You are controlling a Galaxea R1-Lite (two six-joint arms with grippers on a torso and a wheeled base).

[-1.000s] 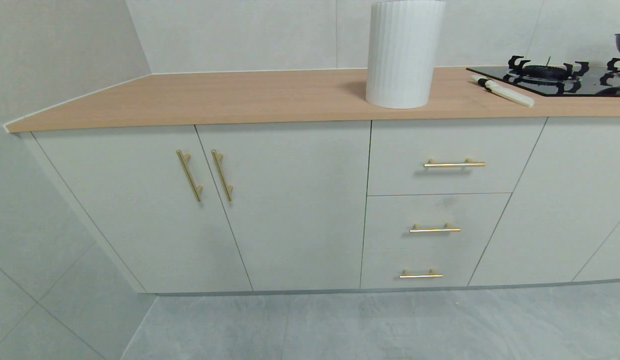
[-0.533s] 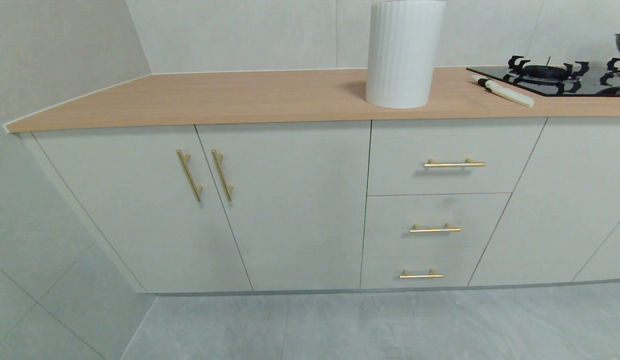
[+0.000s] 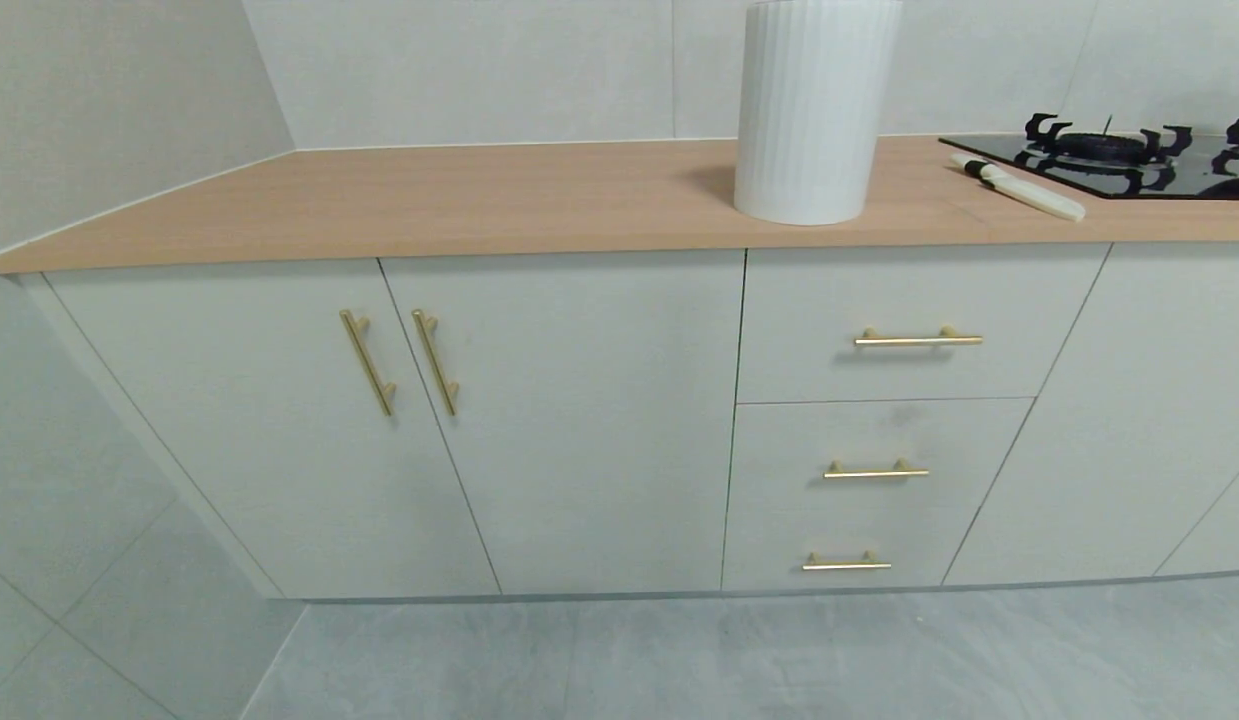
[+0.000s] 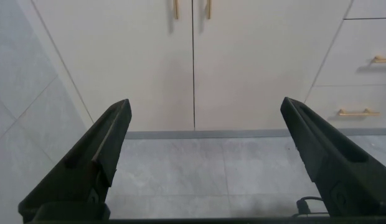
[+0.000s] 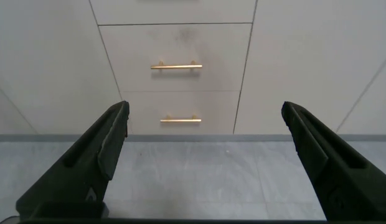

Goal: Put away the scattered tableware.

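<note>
Presently, worktop: a wooden worktop (image 3: 429,200) runs along the tiled wall, over pale cabinet fronts.
Knife: a cream-coloured knife (image 3: 1019,187) with a black band lies flat on the worktop at the near left corner of the gas hob (image 3: 1109,165). It is just beside the glass edge; contact with the glass cannot be told. It lies at a slant, with the banded end toward the wall.
Canister: a tall white ribbed canister (image 3: 811,110) stands upright on the worktop, left of the knife and apart from it.
Cabinet doors: the double doors (image 3: 569,420) are shut. Two gold bar handles (image 3: 434,362) sit side by side at the meeting seam.
Drawers: a stack of three is shut, right of the doors and below the canister. Each has a horizontal gold bar: top drawer handle (image 3: 917,339), middle drawer handle (image 3: 876,472), bottom drawer handle (image 3: 846,565).
Left gripper: the left gripper (image 4: 205,162) is low, facing the foot of the double doors. Its jaws are spread wide, and the grey tiled floor (image 4: 199,180) is seen between the fingers.
Right gripper: the right gripper (image 5: 205,162) is low, facing the two lower drawers. Its jaws are spread wide, framing the middle and bottom drawer handles and the floor.
</note>
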